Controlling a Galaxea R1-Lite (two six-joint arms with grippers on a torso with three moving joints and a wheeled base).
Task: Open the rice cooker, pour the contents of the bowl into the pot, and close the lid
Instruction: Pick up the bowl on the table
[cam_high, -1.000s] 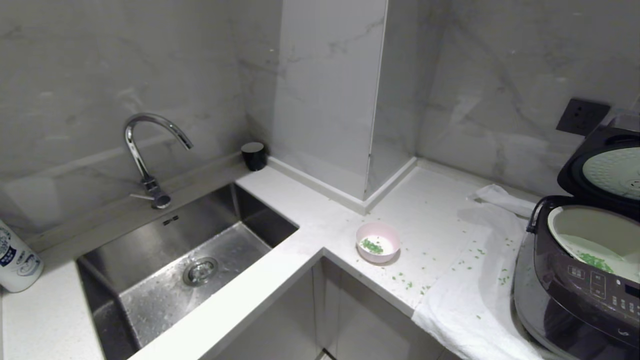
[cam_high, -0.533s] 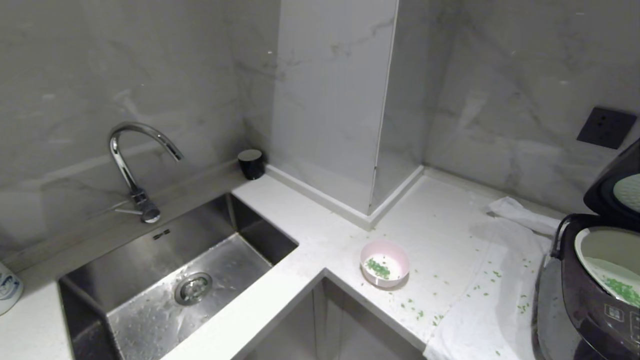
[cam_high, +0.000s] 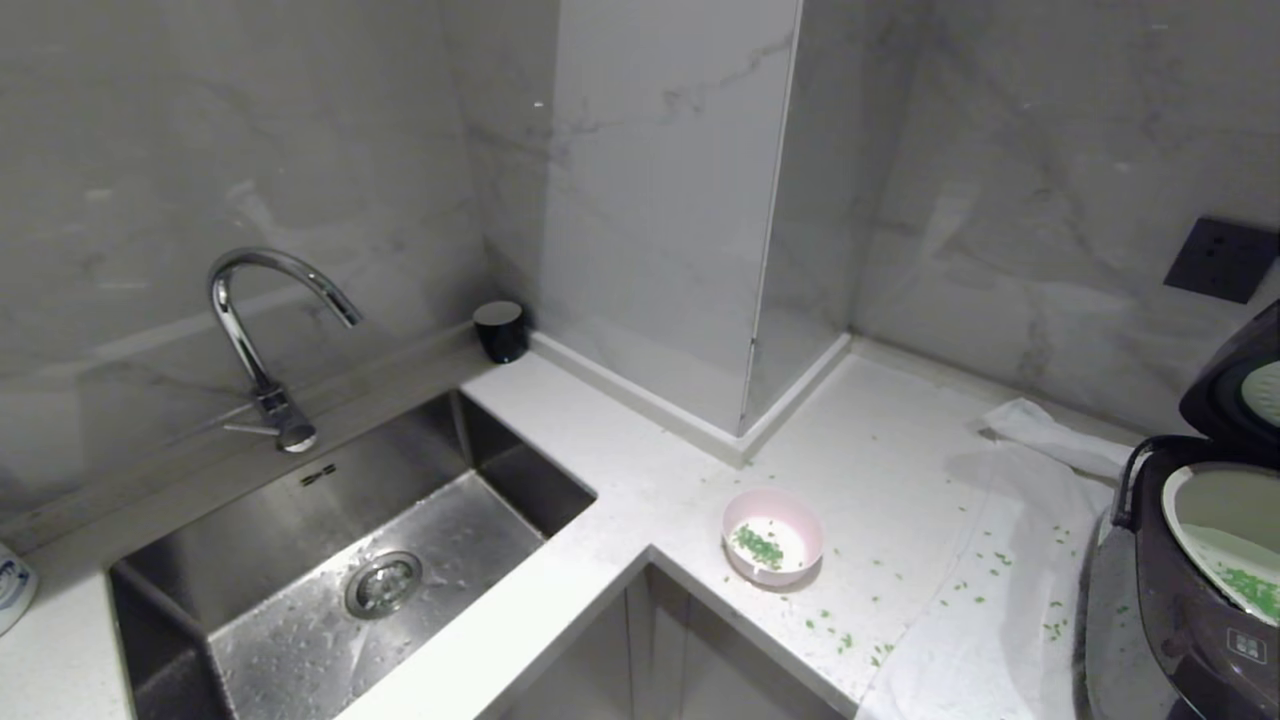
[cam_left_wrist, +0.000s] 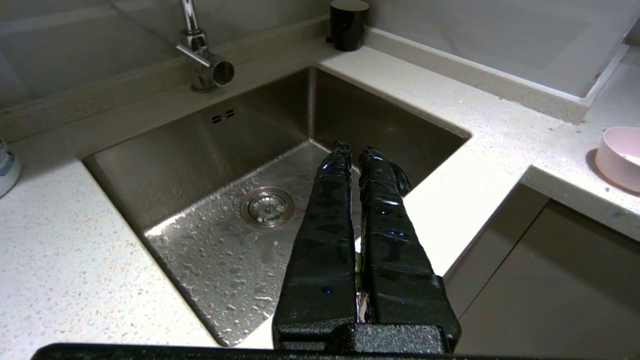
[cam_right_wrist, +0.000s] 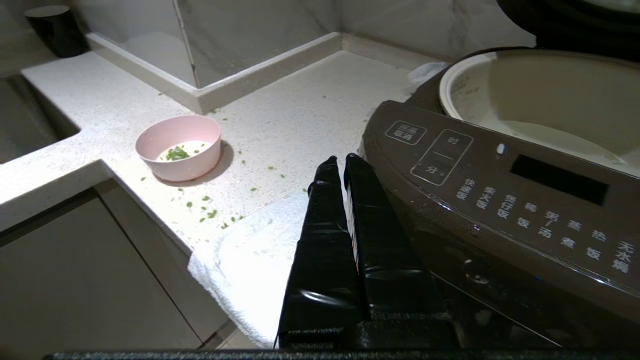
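- Sink (cam_high: 300, 560): steel basin, far left of the bowl, with a faucet (cam_high: 255, 340) behind it.
- Left gripper (cam_left_wrist: 354, 150): fingers pressed together, something small and green between them, over the sink's near edge.
- Cup (cam_high: 500, 330): dark, behind and left of the bowl, at the wall.
- Bowl (cam_high: 772, 535): pink, upright on the countertop (cam_high: 880, 450), a few green bits (cam_high: 760, 547) inside; more lie scattered just right of it.
- Towel (cam_high: 1000, 620): white, right of the bowl, under the rice cooker (cam_high: 1190, 620).
- Right gripper (cam_right_wrist: 339, 160): fingers together, empty, right of the bowl, just before the cooker's panel.
- Lid (cam_high: 1235, 385): raised; pot (cam_high: 1200, 500) exposed, green bits within.
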